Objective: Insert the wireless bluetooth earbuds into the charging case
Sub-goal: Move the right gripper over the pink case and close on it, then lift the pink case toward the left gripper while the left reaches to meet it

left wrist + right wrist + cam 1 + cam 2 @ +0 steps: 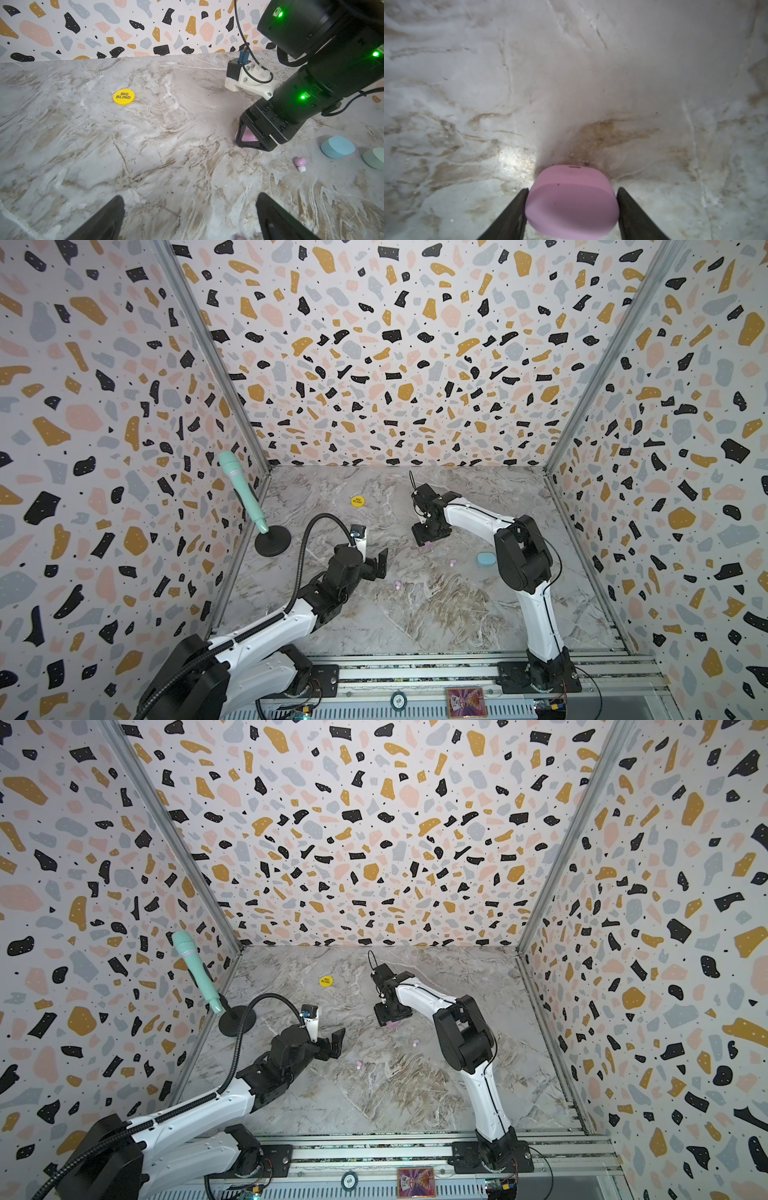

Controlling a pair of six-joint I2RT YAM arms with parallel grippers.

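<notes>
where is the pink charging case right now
The pink charging case lies on the marble table near its middle in both top views, between the fingers of the right gripper; the closest loose thing is a pink earbud.

White links (536,614), blk joints (521,556), ribbed blk cable (328,515), green LEDs (302,96).

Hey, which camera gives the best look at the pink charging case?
The right wrist view: the pink charging case sits large, lid closed, between the fingers of the right gripper. The left wrist view shows only a pink patch of it through the finger frame; both top views show just a sliver under the gripper.
</notes>
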